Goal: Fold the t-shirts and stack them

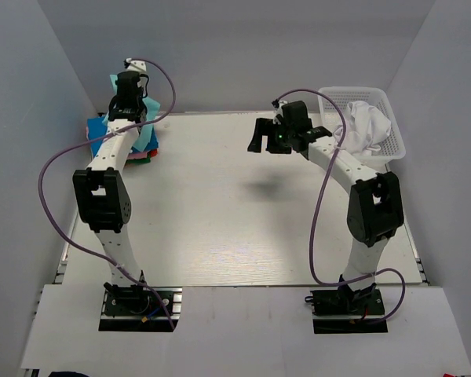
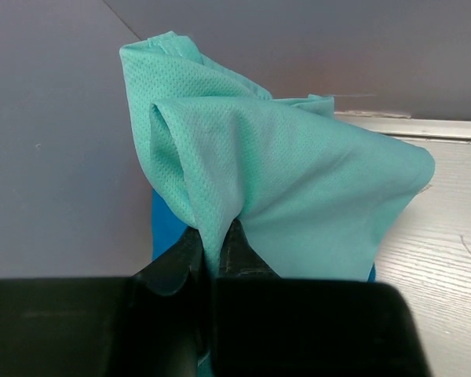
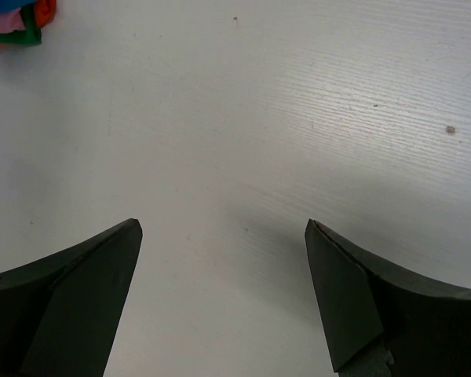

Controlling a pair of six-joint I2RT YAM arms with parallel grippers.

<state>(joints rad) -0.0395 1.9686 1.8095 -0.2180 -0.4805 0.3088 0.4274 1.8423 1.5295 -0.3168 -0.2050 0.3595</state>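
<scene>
Left jaws pinch the teal t-shirt (image 2: pixel 298 181), crumpled, extending straight out from them; right jaws spread

You are in a robotics lab cell, not a home. Plain grey panels (image 1: pixel 39 94) box in a bare white table (image 1: pixel 235 220) on three sides. Your left arm (image 1: pixel 102 196) and right arm (image 1: pixel 370 208) are bolted to black base plates (image 1: pixel 140 305) at its near edge, with purple cables (image 1: pixel 39 188) looping loose.
</scene>
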